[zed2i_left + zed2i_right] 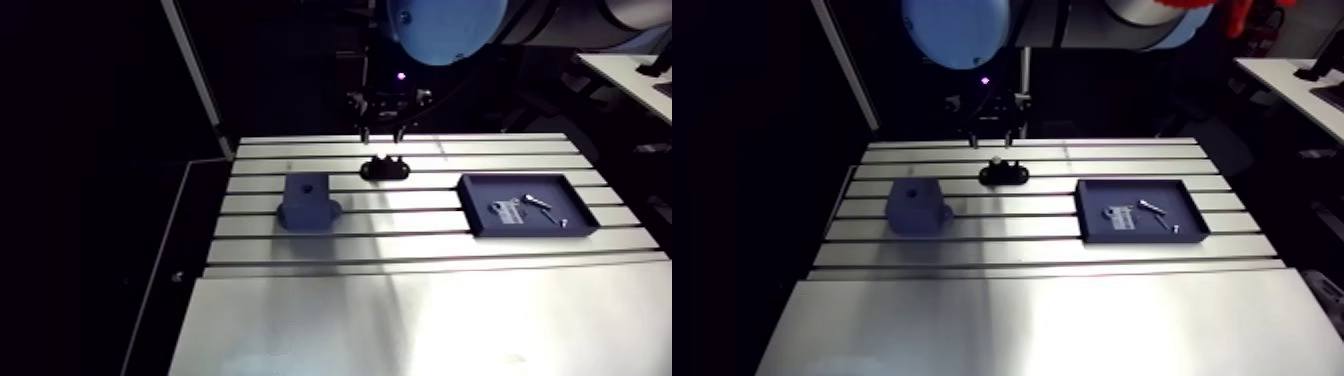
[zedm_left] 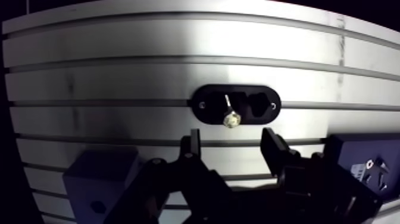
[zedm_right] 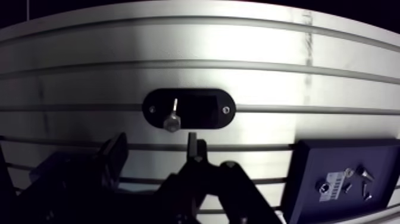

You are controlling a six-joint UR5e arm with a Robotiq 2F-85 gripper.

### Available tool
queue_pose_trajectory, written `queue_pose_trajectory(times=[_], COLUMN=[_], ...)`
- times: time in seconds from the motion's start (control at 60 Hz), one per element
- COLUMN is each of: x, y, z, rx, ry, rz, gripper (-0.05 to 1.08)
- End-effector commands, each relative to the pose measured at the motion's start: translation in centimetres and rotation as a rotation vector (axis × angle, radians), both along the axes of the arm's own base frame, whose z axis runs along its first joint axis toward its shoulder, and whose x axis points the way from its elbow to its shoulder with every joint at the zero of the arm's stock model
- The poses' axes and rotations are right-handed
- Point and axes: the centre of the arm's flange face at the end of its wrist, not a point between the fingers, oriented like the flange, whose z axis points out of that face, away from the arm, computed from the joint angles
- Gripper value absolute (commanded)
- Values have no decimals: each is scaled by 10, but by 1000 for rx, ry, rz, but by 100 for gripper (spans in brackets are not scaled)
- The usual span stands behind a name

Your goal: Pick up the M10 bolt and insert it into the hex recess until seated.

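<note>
The wrist view is showing the gripper released, fingers spread, above the black oval fixture, with the M10 bolt sitting in it. The arm view is reducing that bolt to a pale speck

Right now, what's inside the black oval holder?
One bolt stands in the black holder; the pocket beside it looks empty. The bolt's lower end, down in the holder, is hidden.

From my remote desk, I saw a blue block on the slotted table, well apart from a dark tray holding screws and a label.
</note>
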Motion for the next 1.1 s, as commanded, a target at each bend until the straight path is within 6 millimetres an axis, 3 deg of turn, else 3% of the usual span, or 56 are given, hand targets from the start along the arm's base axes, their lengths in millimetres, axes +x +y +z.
queue_pose_trajectory(times=[0.017,1.1], x=[2,-3], y=[1,5], z=[-11,-33], rx=[-1,3], ry=[-13,5], rz=[-1,27], gripper=[41,42])
